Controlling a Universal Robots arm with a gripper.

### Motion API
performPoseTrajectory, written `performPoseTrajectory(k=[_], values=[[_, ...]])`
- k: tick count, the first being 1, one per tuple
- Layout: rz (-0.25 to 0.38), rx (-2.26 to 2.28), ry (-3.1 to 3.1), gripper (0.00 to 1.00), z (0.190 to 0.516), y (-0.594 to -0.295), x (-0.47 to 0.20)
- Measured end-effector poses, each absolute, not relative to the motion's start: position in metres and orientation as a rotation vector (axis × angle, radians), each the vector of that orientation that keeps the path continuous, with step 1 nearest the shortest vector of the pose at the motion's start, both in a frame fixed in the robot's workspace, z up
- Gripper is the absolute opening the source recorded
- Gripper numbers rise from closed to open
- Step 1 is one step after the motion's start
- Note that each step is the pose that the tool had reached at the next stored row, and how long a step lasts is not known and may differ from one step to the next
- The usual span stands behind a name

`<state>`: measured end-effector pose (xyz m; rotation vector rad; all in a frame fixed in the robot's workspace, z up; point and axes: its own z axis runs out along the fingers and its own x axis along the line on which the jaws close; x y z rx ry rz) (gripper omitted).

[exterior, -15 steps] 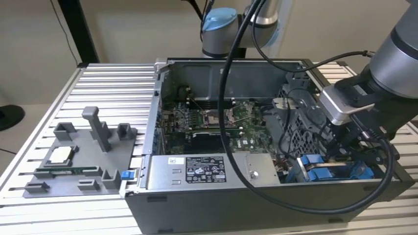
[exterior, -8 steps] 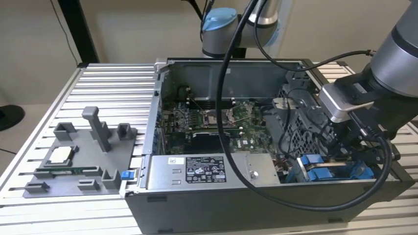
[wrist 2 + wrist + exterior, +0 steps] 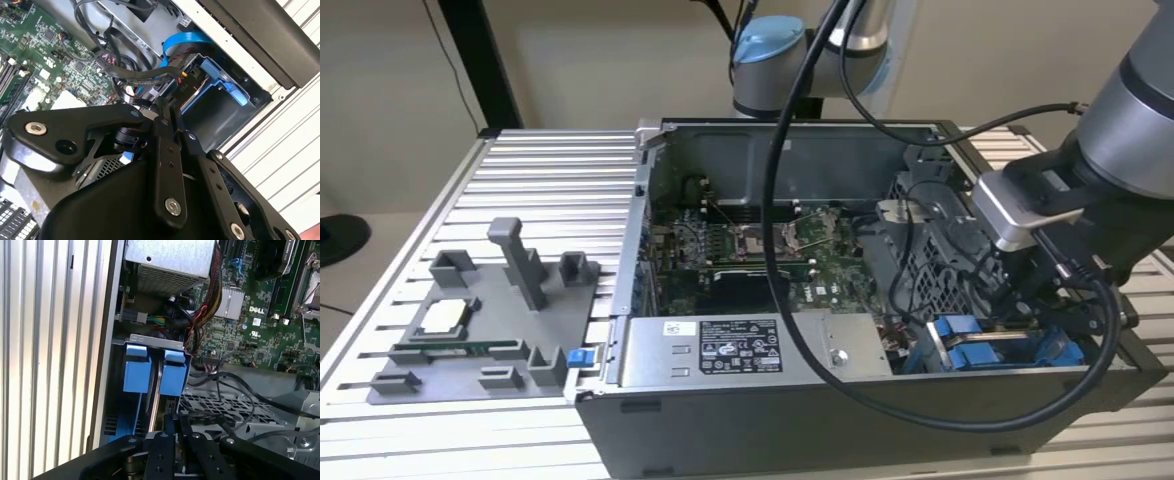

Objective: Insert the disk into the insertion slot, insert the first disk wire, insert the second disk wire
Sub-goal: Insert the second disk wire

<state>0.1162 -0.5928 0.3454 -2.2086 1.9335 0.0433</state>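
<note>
Black and slim, the hand point(image 3: 1031, 300) hangs low inside the open PC case point(image 3: 761, 400) at about four o'clock in the exterior view, just above the blue carrier fittings point(image 3: 961, 340); in the second wrist view its fingers point(image 3: 167, 150) stand close together with a black cable point(image 3: 145, 76) running across right at their tips, though whether they actually pinch it I cannot tell, since the tips are hidden behind the linkage; the disk point(image 3: 159, 382) sits upright in the insertion slot point(image 3: 155, 342), showing in the first wrist view as a thin metal edge between two bright blue carrier tabs point(image 3: 137, 370), just beside the case's outer wall; the same blue frame point(image 3: 220, 82) appears in the second wrist view at the corner of the case, with a blue flat cable point(image 3: 185, 40) curving over it; a perforated grey wall point(image 3: 220, 407) lies next to the slot, toward the green motherboard point(image 3: 747, 250), which fills the case's middle; a grey metal box with a white sticker point(image 3: 740, 345) sits at six o'clock in the exterior view; a grey plastic fixture tray point(image 3: 480, 330) with upright posts rests on the ribbed aluminium tabletop point(image 3: 547, 170) at nine o'clock, well apart from the case's slot.
</note>
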Motion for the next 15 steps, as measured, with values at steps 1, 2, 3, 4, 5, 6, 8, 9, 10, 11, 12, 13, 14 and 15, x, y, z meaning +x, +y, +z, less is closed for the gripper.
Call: performPoseTrajectory(k=[1, 2, 3, 4, 5, 6, 8, 9, 10, 11, 12, 13, 14, 15], values=[[0.041, -2.208, 1.932, 0.0, 0.3451, -0.5928, 0.1163], [0.039, -2.206, 1.932, 0.0, 0.3447, -0.5928, 0.1163], [0.038, -2.204, 1.934, 0.0, 0.3443, -0.5928, 0.1164], [0.037, -2.199, 1.939, 0.0, 0.3439, -0.5928, 0.1165], [0.035, -2.194, 1.944, 0.0, 0.3435, -0.5928, 0.1166], [0.034, -2.189, 1.95, 0.0, 0.3432, -0.5928, 0.1168], [0.033, -2.182, 1.956, 0.0, 0.3428, -0.5929, 0.1175], [0.033, -2.179, 1.96, 0.0, 0.3426, -0.5928, 0.118], [0.032, -2.175, 1.964, 0.0, 0.3424, -0.5928, 0.1185], [0.031, -2.17, 1.969, 0.0, 0.3422, -0.5928, 0.1188], [0.031, -2.165, 1.974, 0.0, 0.342, -0.5928, 0.119], [0.03, -2.159, 1.981, 0.0, 0.3417, -0.5928, 0.1191], [0.028, -2.153, 1.988, 0.0, 0.3415, -0.5928, 0.1192], [0.028, -2.148, 1.993, 0.0, 0.3413, -0.5928, 0.1193]])
